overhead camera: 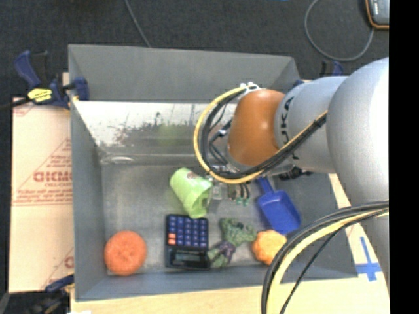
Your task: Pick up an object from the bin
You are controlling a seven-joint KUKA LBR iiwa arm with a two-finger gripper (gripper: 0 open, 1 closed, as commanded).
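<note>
My gripper (pixel 229 191) hangs low in the middle of the bin, mostly hidden beneath the arm's orange cover. A lime-green plastic cup (pixel 190 190) lies on its side just to the gripper's left, touching or nearly touching it. A blue scoop (pixel 277 209) lies just to the right of the gripper. Below the gripper sits a small green and purple toy figure (pixel 230 239).
A dark blue calculator (pixel 187 241) lies near the front wall, left of the toy figure. An orange ball (pixel 125 252) rests in the front left corner. A yellow-orange fruit-like piece (pixel 268 246) sits at the front right. The arm covers the bin's right side.
</note>
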